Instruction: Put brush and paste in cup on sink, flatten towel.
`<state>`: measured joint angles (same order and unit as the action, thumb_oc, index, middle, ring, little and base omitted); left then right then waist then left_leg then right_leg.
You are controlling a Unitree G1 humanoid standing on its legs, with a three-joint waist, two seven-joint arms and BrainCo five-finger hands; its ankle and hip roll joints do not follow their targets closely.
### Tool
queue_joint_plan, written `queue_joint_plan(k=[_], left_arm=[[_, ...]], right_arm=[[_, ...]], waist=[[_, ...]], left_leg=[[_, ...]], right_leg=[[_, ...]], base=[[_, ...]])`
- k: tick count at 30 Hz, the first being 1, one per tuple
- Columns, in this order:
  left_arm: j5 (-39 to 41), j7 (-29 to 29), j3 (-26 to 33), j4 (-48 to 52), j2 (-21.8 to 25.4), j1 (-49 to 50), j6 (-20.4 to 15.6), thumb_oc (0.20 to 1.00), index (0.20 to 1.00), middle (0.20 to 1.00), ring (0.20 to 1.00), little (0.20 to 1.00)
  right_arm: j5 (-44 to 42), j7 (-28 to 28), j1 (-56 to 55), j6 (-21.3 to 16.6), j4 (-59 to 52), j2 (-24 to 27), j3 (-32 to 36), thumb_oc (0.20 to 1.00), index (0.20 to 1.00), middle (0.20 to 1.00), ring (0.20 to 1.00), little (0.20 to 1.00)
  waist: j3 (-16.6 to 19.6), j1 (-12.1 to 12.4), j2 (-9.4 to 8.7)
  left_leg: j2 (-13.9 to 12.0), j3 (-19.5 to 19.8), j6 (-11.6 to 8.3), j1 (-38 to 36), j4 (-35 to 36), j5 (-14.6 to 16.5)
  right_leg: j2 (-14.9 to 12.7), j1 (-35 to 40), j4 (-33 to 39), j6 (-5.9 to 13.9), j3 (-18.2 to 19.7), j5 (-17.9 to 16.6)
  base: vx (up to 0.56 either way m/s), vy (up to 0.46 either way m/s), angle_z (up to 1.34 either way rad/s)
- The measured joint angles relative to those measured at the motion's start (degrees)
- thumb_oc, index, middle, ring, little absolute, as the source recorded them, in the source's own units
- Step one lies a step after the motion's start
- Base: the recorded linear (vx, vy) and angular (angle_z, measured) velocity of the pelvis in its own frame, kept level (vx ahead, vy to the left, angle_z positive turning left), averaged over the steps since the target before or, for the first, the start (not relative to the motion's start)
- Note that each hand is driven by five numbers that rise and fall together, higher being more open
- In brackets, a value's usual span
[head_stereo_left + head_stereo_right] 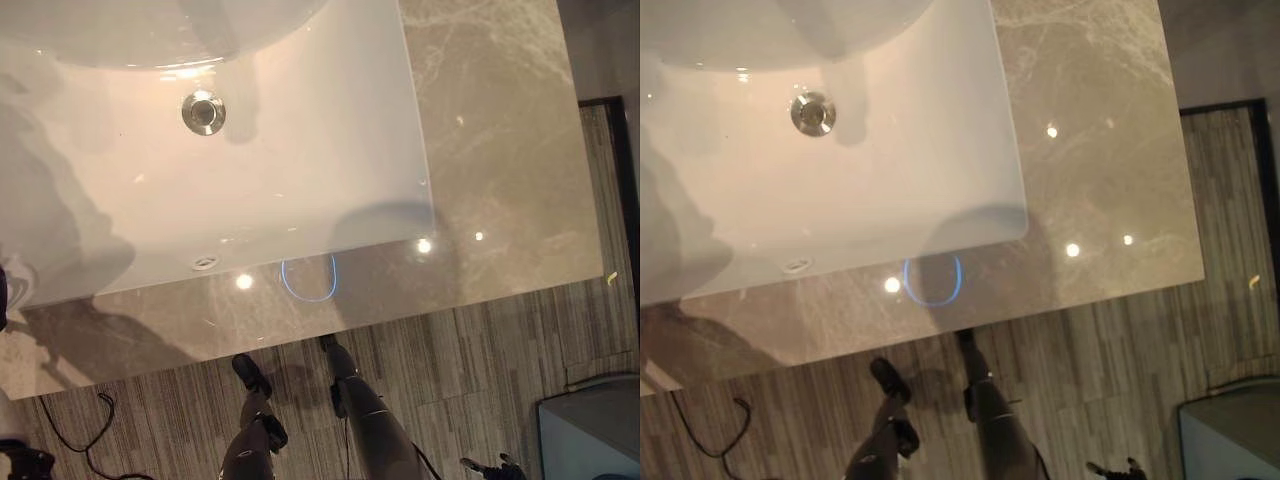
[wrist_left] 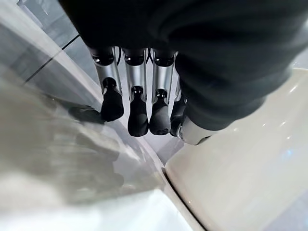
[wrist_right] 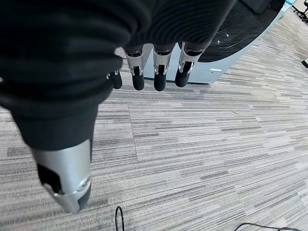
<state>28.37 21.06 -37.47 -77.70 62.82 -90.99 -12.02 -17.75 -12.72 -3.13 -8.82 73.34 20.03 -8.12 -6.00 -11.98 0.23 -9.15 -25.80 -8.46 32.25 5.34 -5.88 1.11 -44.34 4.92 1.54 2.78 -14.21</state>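
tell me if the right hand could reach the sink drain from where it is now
Probably not without a big move. The right hand hangs with relaxed fingers over the striped floor, low beside the robot, while the drain sits well inside the white sink, past the marble counter. Nothing blocks the basin itself.

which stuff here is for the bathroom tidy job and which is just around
For the job:
white rectangular ceramic sink basin
left hand
right hand

Just around:
round metal drain
grey marble counter
striped grey carpet floor
grey washing machine
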Motion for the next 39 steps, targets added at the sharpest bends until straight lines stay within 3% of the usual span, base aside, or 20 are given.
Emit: queue_joint_plan(k=[5, 13, 25, 30, 39], left_arm=[[-0.8, 0.2, -3.7, 0.0, 0.6, -3.2, 0.2, 0.200, 0.200, 0.200, 0.200, 0.200], [-11.1, 5.4, -10.9, 2.7, 0.0, -4.6, 1.0, 0.200, 0.200, 0.200, 0.200, 0.200], [-11.7, 7.9, -6.2, 6.5, -4.2, 1.1, 0.0, 0.200, 0.200, 0.200, 0.200, 0.200], [-12.9, 7.8, -5.6, 6.2, -4.9, 1.6, 0.4, 0.200, 0.200, 0.200, 0.200, 0.200], [-16.0, 6.7, -5.4, 3.4, -10.7, 2.2, 2.3, 0.200, 0.200, 0.200, 0.200, 0.200]], right_arm=[[-1.8, -0.7, 0.0, 0.0, 0.9, -0.3, 0.2, 1.000, 1.000, 1.000, 1.000, 1.000], [-1.8, -1.0, 0.1, -0.1, 1.9, -1.0, 0.1, 1.000, 1.000, 1.000, 1.000, 1.000], [-2.2, -1.2, 1.7, -1.1, 1.8, -2.7, 0.1, 1.000, 1.000, 1.000, 1.000, 1.000], [-2.2, -1.1, 1.8, -1.1, 1.8, -2.7, -0.1, 1.000, 1.000, 1.000, 1.000, 1.000], [-1.8, -0.9, 4.3, 0.3, 1.9, -2.3, -1.0, 1.000, 1.000, 1.000, 1.000, 1.000]], waist=[[0.1, 0.1, 0.14], [0.1, 0.0, 0.05], [0.3, -1.1, -0.26], [0.4, -1.3, -0.32], [0.4, -1.2, -0.33]], left_leg=[[0.1, -0.1, -0.02, 1.5, 0.0, 0.0], [-0.2, -0.1, -0.10, 1.8, 0.0, -0.1], [0.1, -1.7, -0.15, -1.2, 0.0, 0.0], [0.1, -1.7, -0.12, -1.7, 0.0, 0.0], [1.0, -0.6, 0.08, -6.2, 0.0, -0.2]], right_leg=[[-0.1, -1.6, 0.0, 0.01, 0.2, -0.2], [0.3, -1.9, 0.0, 0.19, 0.5, -0.4], [0.4, 0.3, 0.0, 0.56, 1.6, -0.7], [0.2, 0.9, 0.0, 0.42, 1.6, -1.1], [-1.1, 5.8, 0.0, 0.53, 0.5, -1.0]], base=[[0.01, 0.000, -0.01], [0.01, 0.000, 0.00], [0.00, 0.005, -0.04], [-0.04, -0.003, 0.01], [-0.07, -0.028, 0.06]])
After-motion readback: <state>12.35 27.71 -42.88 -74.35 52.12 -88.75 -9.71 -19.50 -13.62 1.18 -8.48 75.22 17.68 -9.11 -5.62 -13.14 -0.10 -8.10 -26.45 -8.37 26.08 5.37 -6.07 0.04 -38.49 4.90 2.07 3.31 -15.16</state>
